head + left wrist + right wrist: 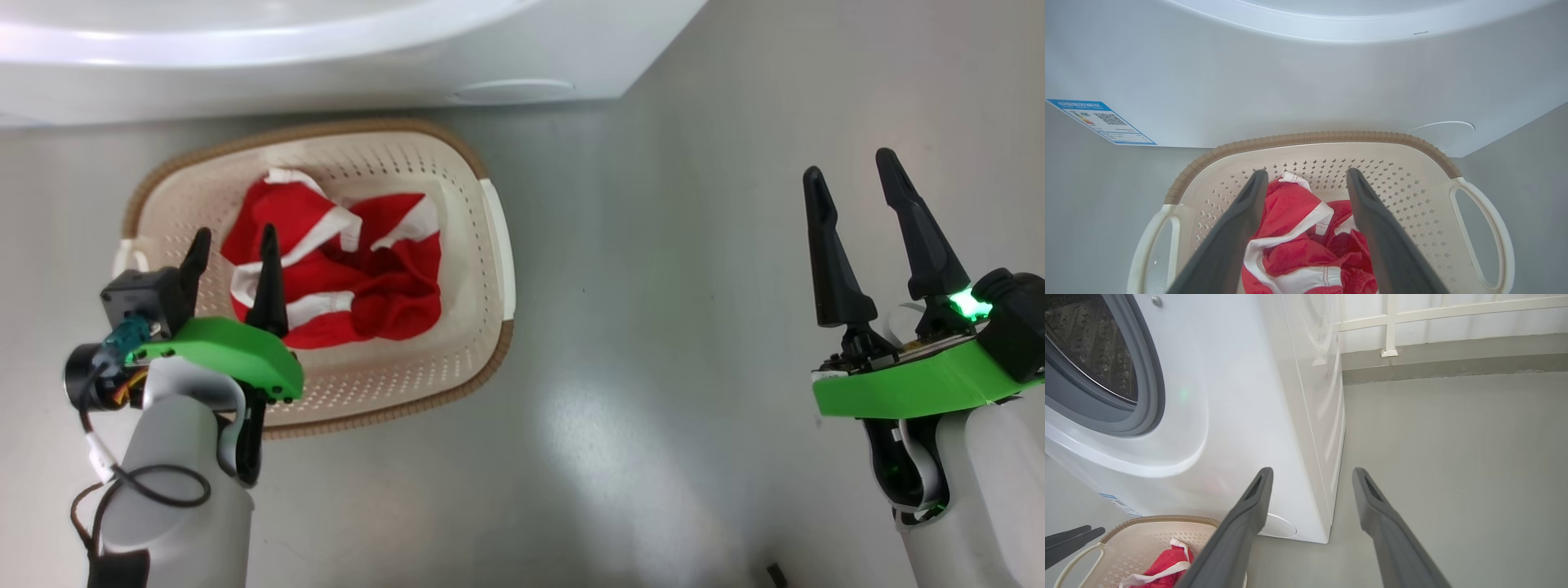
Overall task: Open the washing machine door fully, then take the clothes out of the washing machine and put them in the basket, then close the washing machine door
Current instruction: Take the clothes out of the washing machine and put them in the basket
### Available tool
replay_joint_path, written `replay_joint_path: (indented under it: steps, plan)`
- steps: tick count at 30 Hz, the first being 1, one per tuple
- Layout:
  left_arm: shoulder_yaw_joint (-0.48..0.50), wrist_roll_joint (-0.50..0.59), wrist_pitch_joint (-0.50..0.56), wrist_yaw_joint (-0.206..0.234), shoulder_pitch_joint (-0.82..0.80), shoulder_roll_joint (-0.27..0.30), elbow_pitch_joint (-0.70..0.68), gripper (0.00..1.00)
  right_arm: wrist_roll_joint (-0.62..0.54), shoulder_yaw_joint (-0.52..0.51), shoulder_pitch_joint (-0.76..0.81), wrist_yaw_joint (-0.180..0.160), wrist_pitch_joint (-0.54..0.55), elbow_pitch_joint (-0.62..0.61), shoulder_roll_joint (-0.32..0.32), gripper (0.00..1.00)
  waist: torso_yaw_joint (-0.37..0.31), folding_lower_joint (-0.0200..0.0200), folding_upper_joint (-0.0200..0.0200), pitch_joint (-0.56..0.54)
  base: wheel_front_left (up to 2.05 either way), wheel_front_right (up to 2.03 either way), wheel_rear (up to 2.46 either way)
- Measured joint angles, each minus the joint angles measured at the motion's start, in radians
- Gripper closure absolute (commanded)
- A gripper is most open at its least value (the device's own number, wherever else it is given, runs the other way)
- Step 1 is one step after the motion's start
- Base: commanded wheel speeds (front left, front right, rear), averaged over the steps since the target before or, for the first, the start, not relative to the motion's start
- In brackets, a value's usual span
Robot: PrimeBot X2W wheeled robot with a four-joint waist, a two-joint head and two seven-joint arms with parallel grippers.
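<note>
Evidently empty, left end effector (234,232) gapes above clothes (371,282).

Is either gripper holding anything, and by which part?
Nothing is held. The left gripper is open above the clothes in the basket; the right gripper is open over the floor.
</note>
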Motion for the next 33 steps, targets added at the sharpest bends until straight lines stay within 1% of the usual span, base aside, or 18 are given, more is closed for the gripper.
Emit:
replay_joint_path:
  steps: [10,21,33]
  plan:
    - [-0.012,-0.029,0.000,-0.009,0.084,-0.001,-0.152,0.00,0.000,0.003,0.038,0.000,0.000,0.017,-0.022,0.00,0.027,0.0001,0.0000,-0.096,0.00,0.00,0.00]
    - [-0.016,-0.033,0.000,-0.010,0.229,-0.001,-0.322,0.00,0.010,0.011,0.109,0.000,0.000,0.044,-0.049,0.00,0.052,0.0000,0.0000,-0.224,0.00,0.00,0.00]
    - [-0.036,0.012,0.000,-0.010,0.416,0.002,-0.526,0.00,0.019,0.015,0.212,0.000,0.000,0.067,-0.063,0.00,0.073,0.0000,0.0000,-0.372,0.00,0.00,0.00]
